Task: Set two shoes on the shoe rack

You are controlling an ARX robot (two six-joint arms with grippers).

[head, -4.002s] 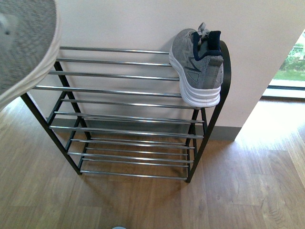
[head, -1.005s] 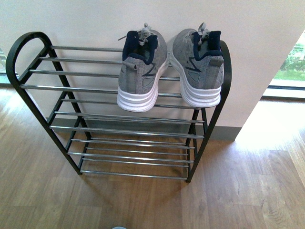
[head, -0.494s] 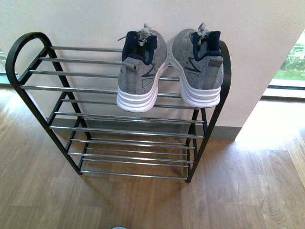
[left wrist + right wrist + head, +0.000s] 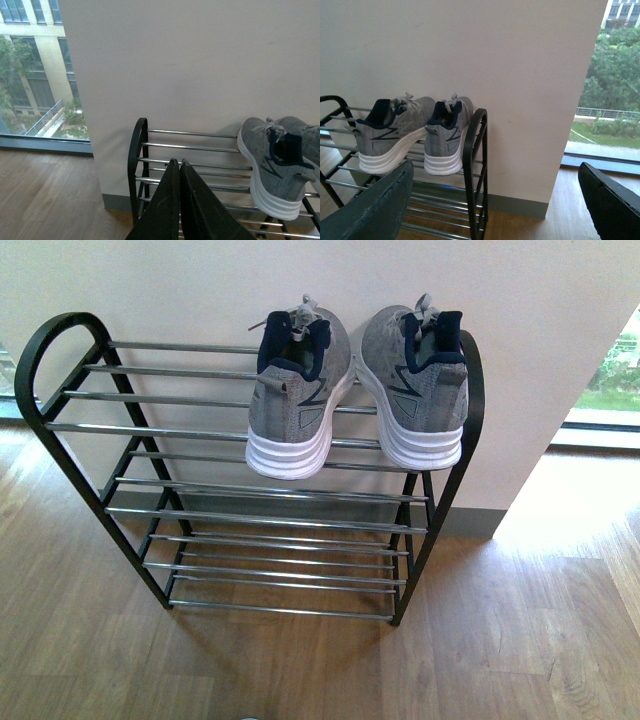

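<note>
Shoes (image 4: 295, 405) (image 4: 420, 390) on shoe rack (image 4: 60, 318), upper centre, look light, soft-knit, best pinched at heel collar; left gripper (image 4: 178, 161) closed, right gripper (image 4: 495, 170) wide.

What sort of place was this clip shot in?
Probably an indoor entryway or hallway corner, in a home or a similar building. A shoe rack holding two sneakers stands against a plain wall on a wood-plank floor, and a low window beside it looks out on trees and buildings.
</note>
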